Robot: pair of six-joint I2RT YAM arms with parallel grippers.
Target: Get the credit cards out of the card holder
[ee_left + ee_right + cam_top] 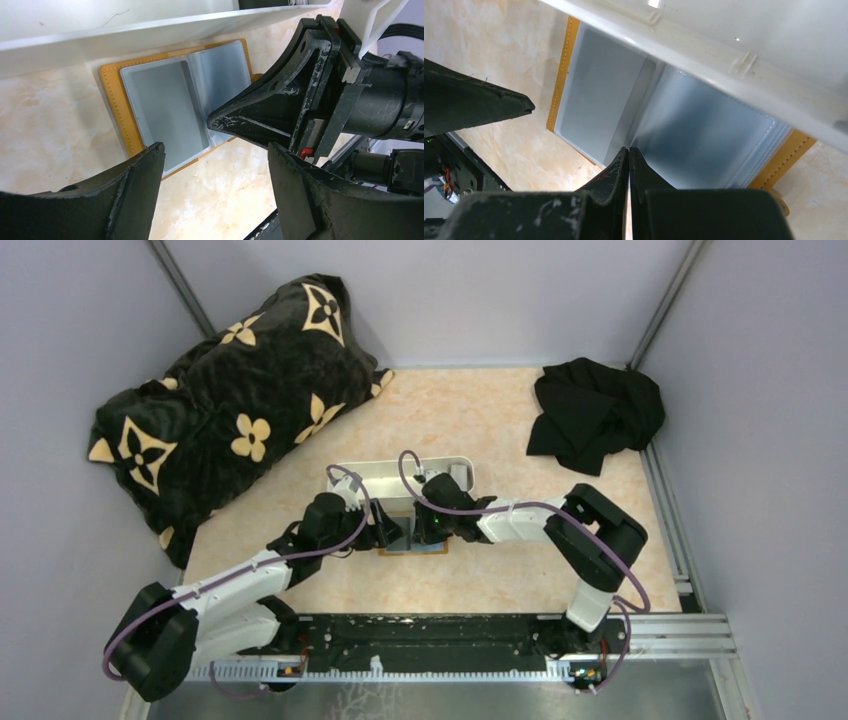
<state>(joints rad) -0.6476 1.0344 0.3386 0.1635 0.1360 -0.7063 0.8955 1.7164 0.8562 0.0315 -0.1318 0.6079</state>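
The card holder [112, 105] lies open on the table, orange-tan border up and grey-blue inner panels [599, 105] showing, right against the near wall of the white tray [150, 30]. In the top view its edge [425, 552] and panels show under the grippers. My right gripper [629, 150] is shut with nothing between its fingers, and its tip rests on the holder near the centre fold [215, 120]. My left gripper [215, 150] is open and empty, well above the holder's left side, with one finger [145, 180] over its corner. No credit card shows apart from the panels.
The long white tray [400, 478] stands just behind the holder. A black blanket with tan flowers [230, 400] lies at the back left. A black cloth [595, 415] lies at the back right. Grey walls close in three sides.
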